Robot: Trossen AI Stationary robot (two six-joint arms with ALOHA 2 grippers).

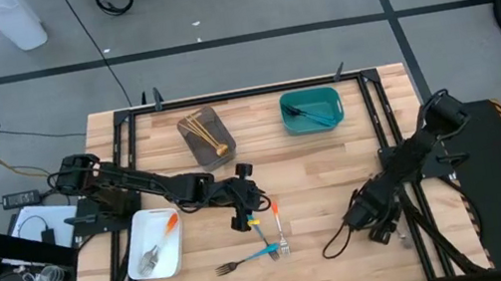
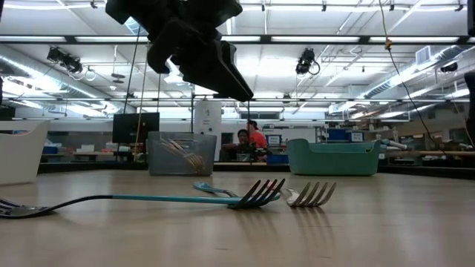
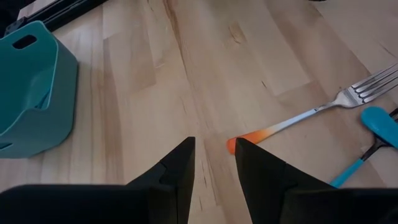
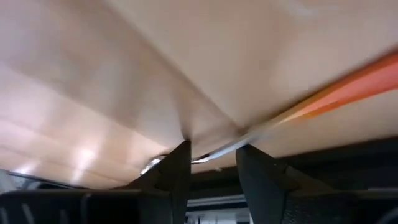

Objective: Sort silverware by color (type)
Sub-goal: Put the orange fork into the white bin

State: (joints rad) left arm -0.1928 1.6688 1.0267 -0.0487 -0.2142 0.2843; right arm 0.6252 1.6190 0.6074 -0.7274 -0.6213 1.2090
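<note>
Left gripper (image 3: 212,155), jaws parted and empty, hovers over the orange-handled fork (image 3: 298,118) — handle tip just beside its finger, fork running toward two o'clock.

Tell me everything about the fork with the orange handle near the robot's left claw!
The orange fork is slim, with an orange handle tip fading into a silver metal neck and tines. It lies flat on the wooden table, loose, not gripped. The left gripper hovers open just by its orange end. A blue fork lies close beside its tines; whether they touch is unclear.
</note>
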